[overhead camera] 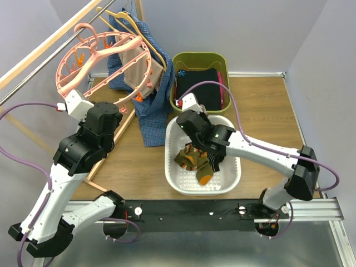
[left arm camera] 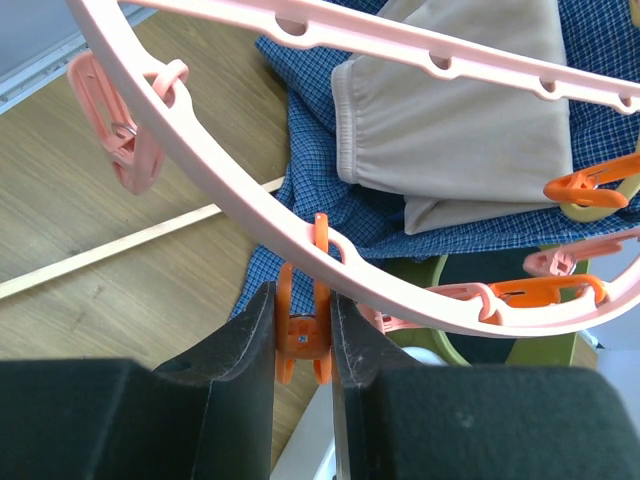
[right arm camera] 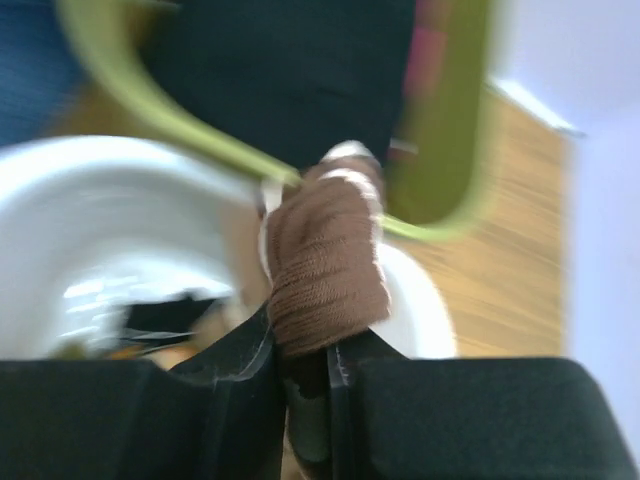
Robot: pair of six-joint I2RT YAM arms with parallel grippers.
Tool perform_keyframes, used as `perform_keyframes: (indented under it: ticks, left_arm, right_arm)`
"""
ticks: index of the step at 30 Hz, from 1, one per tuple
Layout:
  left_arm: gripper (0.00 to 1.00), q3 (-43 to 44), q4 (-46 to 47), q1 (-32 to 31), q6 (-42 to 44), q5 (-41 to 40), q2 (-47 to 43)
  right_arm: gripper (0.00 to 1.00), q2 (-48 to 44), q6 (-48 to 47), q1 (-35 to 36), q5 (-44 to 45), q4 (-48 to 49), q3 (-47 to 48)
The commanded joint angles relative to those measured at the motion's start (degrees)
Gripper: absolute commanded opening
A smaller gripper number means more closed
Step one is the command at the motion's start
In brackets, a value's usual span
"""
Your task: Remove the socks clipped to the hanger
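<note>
The salmon-pink ring hanger (overhead camera: 105, 58) hangs from the rail at the back left, and no sock shows on it. Its rim crosses the left wrist view (left arm camera: 230, 170). My left gripper (overhead camera: 109, 113) is at the ring's lower edge, shut on an orange clip (left arm camera: 303, 335) that dangles from the rim. My right gripper (overhead camera: 194, 147) is over the white basket (overhead camera: 231, 181), shut on a brown sock (right arm camera: 325, 270). A few socks (overhead camera: 199, 164), mostly olive-green with orange, lie in the basket. The right wrist view is blurred.
A blue checked garment (overhead camera: 153, 105) and a beige garment (overhead camera: 135, 67) hang on thin coat hangers right behind the ring. A green bin (overhead camera: 221, 60) with black folded clothing stands behind the basket. More pink and orange clips (left arm camera: 585, 185) dangle from the ring.
</note>
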Motion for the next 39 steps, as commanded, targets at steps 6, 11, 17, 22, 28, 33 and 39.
perform_keyframes:
  ticks: [6, 11, 17, 22, 28, 33, 39]
  left_arm:
    - [0.09, -0.75, -0.87, -0.14, -0.93, -2.42, -1.84]
    - [0.09, -1.19, -2.01, -0.14, -1.02, -3.56, -2.72]
    - [0.13, -2.33, -0.61, -0.14, 0.47, -3.12, -3.25]
    - [0.23, -3.47, -0.69, -0.23, 0.21, -2.95, -3.77]
    - [0.45, -3.65, -0.61, -0.14, 0.91, -2.42, -5.27]
    - [0.7, -4.44, 4.4, -0.14, 7.14, 1.88, -8.42]
    - [0.84, -5.76, 9.66, -0.14, 11.01, 8.12, -14.39]
  right_arm:
    - [0.34, -3.87, 9.69, -0.2, 10.69, -2.36, -7.55]
    - [0.34, -6.76, 18.23, -0.2, -1.34, -2.64, -15.37]
    - [0.57, -12.13, 23.42, -0.2, -19.44, 3.33, -24.34]
    - [0.82, -13.88, 25.97, -0.28, -31.74, 5.8, -26.19]
    - [1.0, -16.43, 26.33, -0.37, -39.49, 4.93, -22.24]
    - [1.0, -19.59, 25.63, -0.29, -50.29, 5.36, -16.36]
    - [1.0, -21.88, 25.62, -0.29, -70.68, 10.71, -10.2]
